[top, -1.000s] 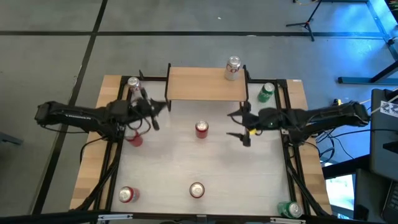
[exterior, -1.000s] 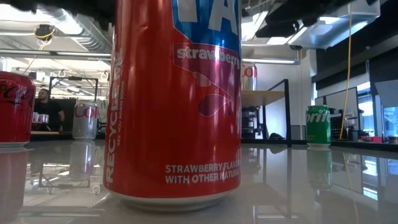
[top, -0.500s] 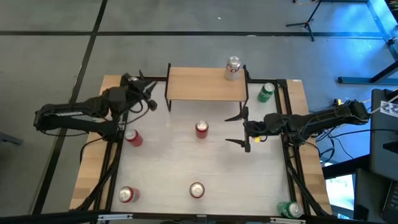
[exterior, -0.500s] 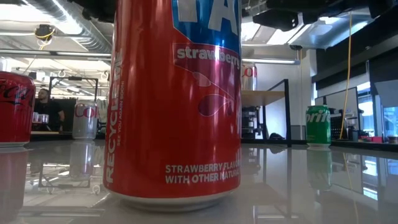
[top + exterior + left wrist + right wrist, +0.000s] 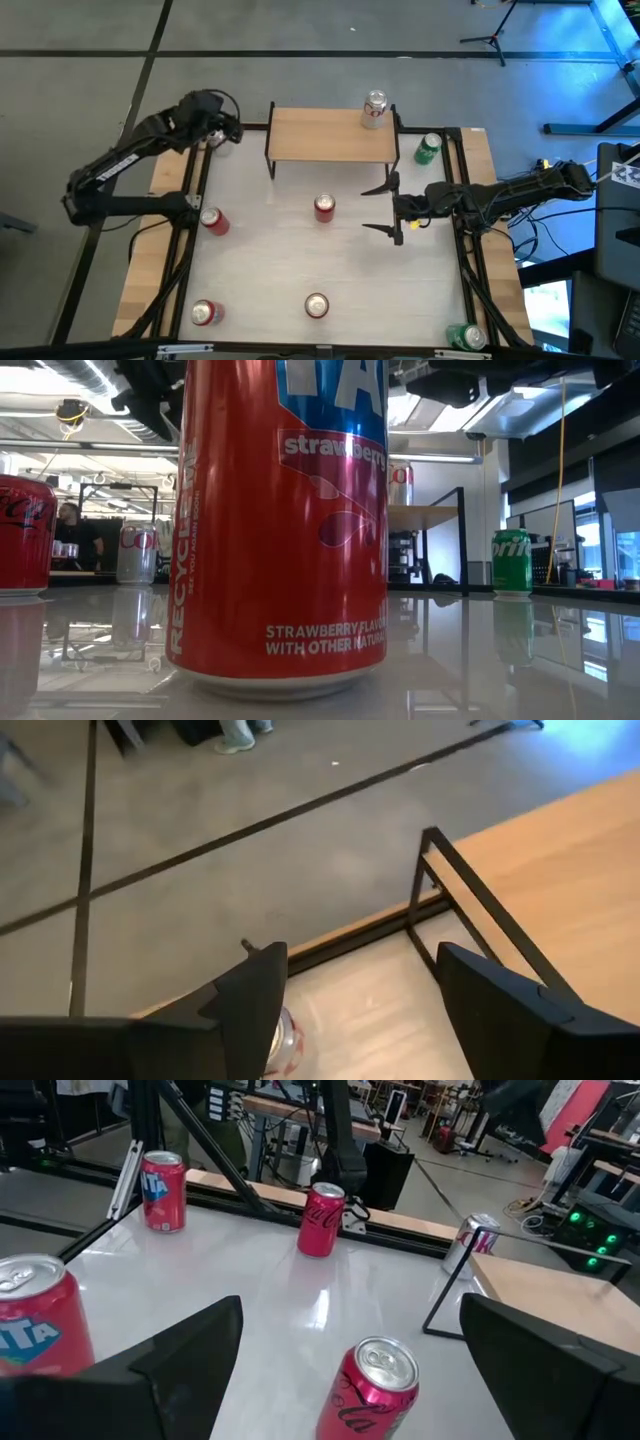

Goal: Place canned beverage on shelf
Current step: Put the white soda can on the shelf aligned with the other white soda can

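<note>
We look down on the table [image 5: 330, 250], where the shelf [image 5: 332, 135] stands at the middle of the far edge with a silver can [image 5: 375, 108] upright near its right end. The left gripper [image 5: 222, 133] hangs raised over the far left corner, above another silver can [image 5: 283, 1042] on the table just off the shelf's left legs; its fingers [image 5: 255, 1000] stand apart with nothing between them. The right gripper [image 5: 385, 208] hovers over the right-centre of the table, jaws wide and empty, beside a red Coca-Cola can [image 5: 324, 207] standing alone mid-table.

Open white tabletop lies between that can and the shelf's front legs. A green Sprite can [image 5: 512, 561] stands at the far right corner, just right of the shelf. Along the near edge a red can [image 5: 283, 520] reads "strawberry" and "STRAWBERRY FLAVOR WITH OTHER NATURA…", with "RECYCLE" up its side; another Coca-Cola can [image 5: 204, 313] stands to its left.
</note>
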`<action>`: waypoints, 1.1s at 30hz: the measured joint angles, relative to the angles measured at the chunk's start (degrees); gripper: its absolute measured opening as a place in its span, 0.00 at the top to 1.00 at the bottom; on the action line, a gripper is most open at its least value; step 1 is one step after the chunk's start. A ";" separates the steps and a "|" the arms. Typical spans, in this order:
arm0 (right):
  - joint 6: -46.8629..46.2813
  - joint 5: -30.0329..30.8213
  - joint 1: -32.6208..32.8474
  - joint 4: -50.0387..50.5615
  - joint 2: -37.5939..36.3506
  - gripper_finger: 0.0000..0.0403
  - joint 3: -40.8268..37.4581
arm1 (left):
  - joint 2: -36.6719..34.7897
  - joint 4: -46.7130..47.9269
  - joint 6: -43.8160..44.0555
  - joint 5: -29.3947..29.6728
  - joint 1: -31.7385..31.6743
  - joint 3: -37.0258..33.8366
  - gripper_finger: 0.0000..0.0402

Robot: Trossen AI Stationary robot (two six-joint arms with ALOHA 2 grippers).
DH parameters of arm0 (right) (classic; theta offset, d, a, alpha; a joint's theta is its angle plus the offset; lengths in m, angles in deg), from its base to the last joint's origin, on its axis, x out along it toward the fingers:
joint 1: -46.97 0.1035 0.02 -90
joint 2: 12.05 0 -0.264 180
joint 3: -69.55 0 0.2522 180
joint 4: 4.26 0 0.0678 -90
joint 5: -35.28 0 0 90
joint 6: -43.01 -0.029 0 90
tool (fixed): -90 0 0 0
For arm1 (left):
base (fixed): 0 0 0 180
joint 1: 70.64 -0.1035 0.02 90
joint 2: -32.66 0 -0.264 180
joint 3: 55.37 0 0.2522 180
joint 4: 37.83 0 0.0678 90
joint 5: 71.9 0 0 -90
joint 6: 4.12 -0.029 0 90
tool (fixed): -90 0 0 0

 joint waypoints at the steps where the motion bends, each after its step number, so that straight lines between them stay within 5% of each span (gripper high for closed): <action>1: 0.00 0.02 0.00 0.24 0.00 0.08 0.00 | 0.40 -0.08 -0.07 -0.12 -0.40 0.19 0.38; 13: -0.52 0.00 0.00 2.14 0.00 0.08 0.00 | 1.34 -1.50 -3.00 -1.19 -0.39 0.24 0.38; 25: -0.92 -0.01 0.00 2.13 0.02 0.08 0.00 | 2.12 -0.30 -4.93 -0.19 -2.63 0.22 0.05; 33: -0.91 -0.02 -0.02 2.31 0.02 0.08 0.00 | 3.49 -1.89 0.68 -1.44 -1.96 0.22 0.02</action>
